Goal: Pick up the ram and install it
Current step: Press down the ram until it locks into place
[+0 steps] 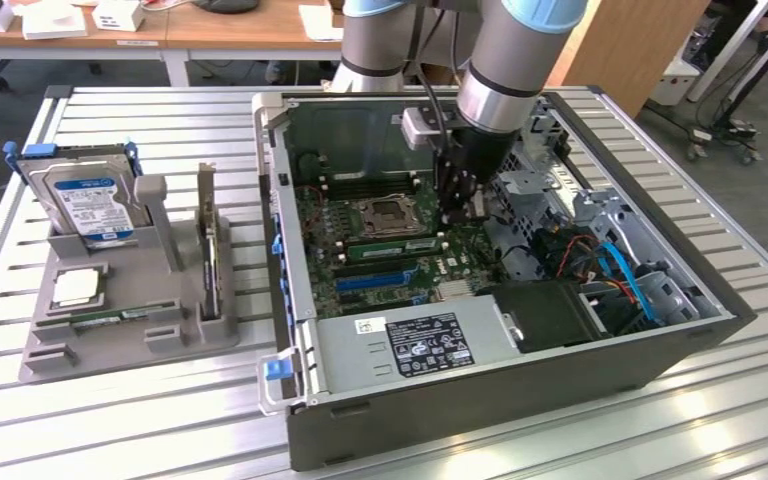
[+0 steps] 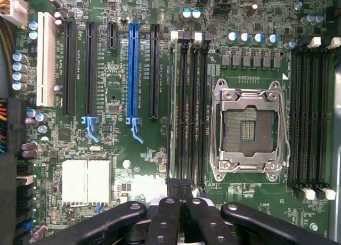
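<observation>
Arm (image 1: 504,70) upright, wrist downward, jaws closed together.

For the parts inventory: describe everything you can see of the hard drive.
The hard drive is a silver metal box with a blue and white label facing the camera. It stands on edge, leaning slightly back, in a slot of the grey holder on the exterior view's left of the open computer case. A grey bracket with blue tabs frames its upper part. Only the holder and the bracket touch it.
</observation>
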Robot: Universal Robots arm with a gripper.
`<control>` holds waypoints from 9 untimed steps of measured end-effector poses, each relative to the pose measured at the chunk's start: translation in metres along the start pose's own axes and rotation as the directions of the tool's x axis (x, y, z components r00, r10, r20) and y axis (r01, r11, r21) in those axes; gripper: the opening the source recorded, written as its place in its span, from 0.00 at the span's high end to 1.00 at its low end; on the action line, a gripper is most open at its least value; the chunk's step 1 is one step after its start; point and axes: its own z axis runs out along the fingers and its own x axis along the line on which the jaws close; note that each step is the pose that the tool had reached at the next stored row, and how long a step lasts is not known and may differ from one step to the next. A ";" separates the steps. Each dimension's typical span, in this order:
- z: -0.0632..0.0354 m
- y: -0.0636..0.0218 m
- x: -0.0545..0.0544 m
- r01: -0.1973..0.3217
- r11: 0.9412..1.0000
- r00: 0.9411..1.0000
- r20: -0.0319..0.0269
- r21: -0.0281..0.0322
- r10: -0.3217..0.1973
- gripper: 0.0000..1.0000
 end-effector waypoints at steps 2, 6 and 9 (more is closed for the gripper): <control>0.0019 -0.0001 0.000 0.000 1.000 1.000 0.000 0.000 0.000 0.90; 0.0019 -0.0002 0.000 0.000 1.000 1.000 0.000 0.000 0.000 0.90; 0.0021 -0.0027 0.000 0.000 1.000 1.000 0.000 0.000 0.000 0.90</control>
